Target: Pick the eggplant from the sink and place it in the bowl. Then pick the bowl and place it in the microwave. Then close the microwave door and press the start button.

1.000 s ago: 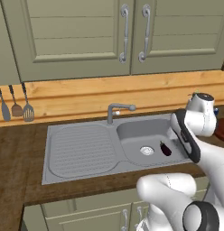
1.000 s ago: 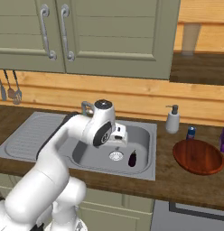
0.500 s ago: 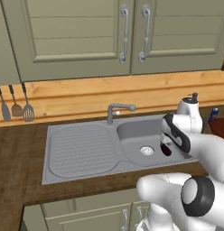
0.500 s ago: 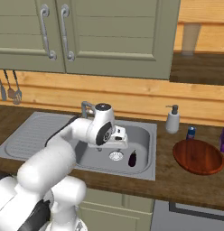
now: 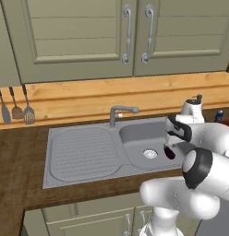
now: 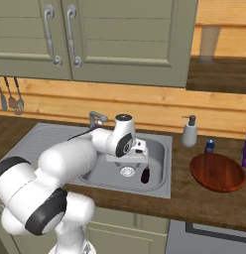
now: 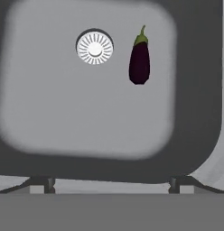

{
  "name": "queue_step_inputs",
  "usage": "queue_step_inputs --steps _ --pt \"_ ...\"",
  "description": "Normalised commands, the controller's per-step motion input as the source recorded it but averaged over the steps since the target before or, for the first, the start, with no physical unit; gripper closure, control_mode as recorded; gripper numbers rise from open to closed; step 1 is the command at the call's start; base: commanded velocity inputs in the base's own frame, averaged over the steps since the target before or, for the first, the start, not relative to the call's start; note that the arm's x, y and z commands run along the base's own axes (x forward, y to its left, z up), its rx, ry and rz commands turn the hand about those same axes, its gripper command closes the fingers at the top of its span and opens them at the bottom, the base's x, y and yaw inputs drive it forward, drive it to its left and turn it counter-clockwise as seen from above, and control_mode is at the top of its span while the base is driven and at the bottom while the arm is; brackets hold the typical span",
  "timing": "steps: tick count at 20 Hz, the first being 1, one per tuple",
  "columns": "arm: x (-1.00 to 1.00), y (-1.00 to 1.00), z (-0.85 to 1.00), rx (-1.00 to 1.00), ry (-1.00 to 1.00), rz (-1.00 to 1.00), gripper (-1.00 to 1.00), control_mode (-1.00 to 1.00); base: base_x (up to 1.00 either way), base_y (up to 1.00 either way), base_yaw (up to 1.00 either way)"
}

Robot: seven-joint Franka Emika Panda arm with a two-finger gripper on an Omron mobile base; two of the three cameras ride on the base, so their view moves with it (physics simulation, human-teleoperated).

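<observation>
Hand view looks straight down into the basin of the sink [image 7: 50, 113]: a smooth grey metal floor with rounded corners and dark shadowed walls. The eggplant [image 7: 139, 62] lies flat on that floor, a small glossy dark purple oblong with a green stem end, just beside the round white slotted drain [image 7: 95, 47] but not touching it. Bare floor is only a narrow strip on the side away from the drain, and the eggplant sits nearer one basin wall than the other. The gripper [image 7: 109, 184] hangs above, its two dark tips set far apart at the bottom corners, nothing between them. In the right base view the gripper [image 6: 129, 158] hovers over the basin, with the eggplant [image 6: 145, 174] on the floor near the basin's front right corner. The bowl [image 6: 217, 172], wide, shallow and glossy reddish-brown, rests on the dark wood counter [image 6: 194, 201] well right of the sink rim, with a white soap dispenser [image 6: 189, 132] behind it. In the left base view the ribbed drainboard [image 5: 84, 154] lies left of the basin and the bent faucet [image 5: 120, 112] stands at its back edge.
</observation>
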Motion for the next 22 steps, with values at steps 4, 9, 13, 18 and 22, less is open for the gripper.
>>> queue_step_inputs --steps 4,9,13,18,22 --pt "0.13 -0.13 -0.22 0.00 -0.01 0.00 -1.00 -1.00 0.00 0.00 0.00" --pt "0.20 -0.03 -0.30 0.00 0.00 0.00 -1.00 -1.00 0.00 0.00 0.00" --pt "0.24 0.00 -0.29 0.00 0.00 0.00 -1.00 -1.00 0.00 0.00 0.00" --pt "0.35 0.00 -0.27 0.00 0.01 0.00 -1.00 -1.00 0.00 0.00 0.00" --pt "0.39 -0.06 -0.21 0.00 0.06 0.00 -1.00 -1.00 0.00 0.00 0.00"
